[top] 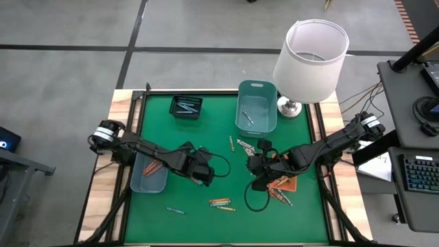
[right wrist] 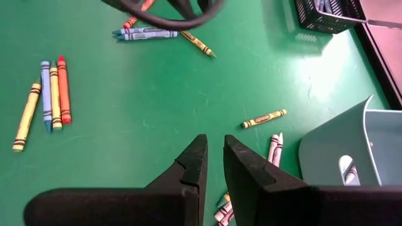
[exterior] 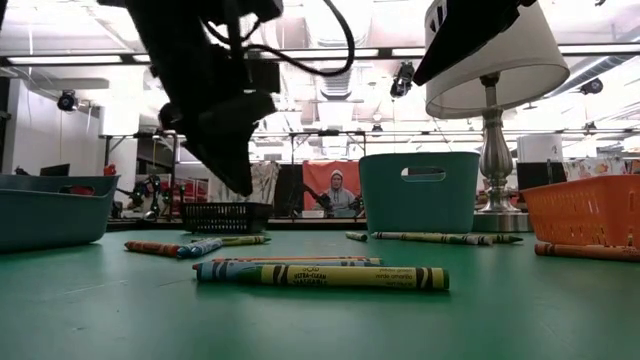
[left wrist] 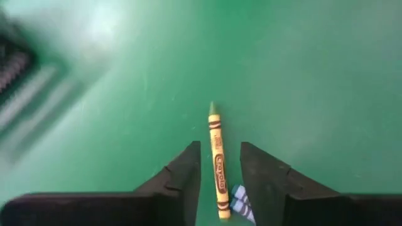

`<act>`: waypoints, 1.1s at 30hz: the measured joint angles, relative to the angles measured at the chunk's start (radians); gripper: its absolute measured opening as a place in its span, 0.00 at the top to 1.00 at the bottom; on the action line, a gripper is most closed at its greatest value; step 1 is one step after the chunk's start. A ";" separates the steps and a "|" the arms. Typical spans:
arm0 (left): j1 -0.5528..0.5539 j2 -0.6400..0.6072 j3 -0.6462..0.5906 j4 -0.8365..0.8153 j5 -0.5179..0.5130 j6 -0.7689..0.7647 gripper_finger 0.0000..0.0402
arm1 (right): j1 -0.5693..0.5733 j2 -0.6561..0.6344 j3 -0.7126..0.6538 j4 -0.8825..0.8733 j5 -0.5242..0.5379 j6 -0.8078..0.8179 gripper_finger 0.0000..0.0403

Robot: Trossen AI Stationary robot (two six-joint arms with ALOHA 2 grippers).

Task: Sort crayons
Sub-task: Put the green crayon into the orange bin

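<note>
Left wrist view: left end effector (left wrist: 220, 182) open astride yellow crayon (left wrist: 217, 157), blue crayon (left wrist: 242, 204) touching; risk, pinching both. Right end effector (right wrist: 213, 164) narrowly parted, empty.

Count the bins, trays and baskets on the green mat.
4. A black basket and a teal bin stand at the far edge, a grey-blue tray on the left, and an orange basket on the right, partly covered from above. No others show.
</note>
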 joint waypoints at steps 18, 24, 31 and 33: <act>-0.079 -0.057 -0.370 0.667 -0.200 0.293 0.75 | -0.001 0.000 -0.002 0.064 -0.001 -0.048 0.89; -0.073 -0.058 -0.413 0.722 -0.200 0.287 0.76 | -0.004 0.000 -0.002 0.064 0.000 -0.052 0.89; -0.066 -0.058 -0.469 0.822 -0.191 0.274 0.76 | -0.004 0.000 -0.002 0.064 -0.001 -0.052 0.89; -0.062 -0.058 -0.479 0.833 -0.191 0.261 0.76 | -0.004 0.000 -0.002 0.064 0.000 -0.051 0.89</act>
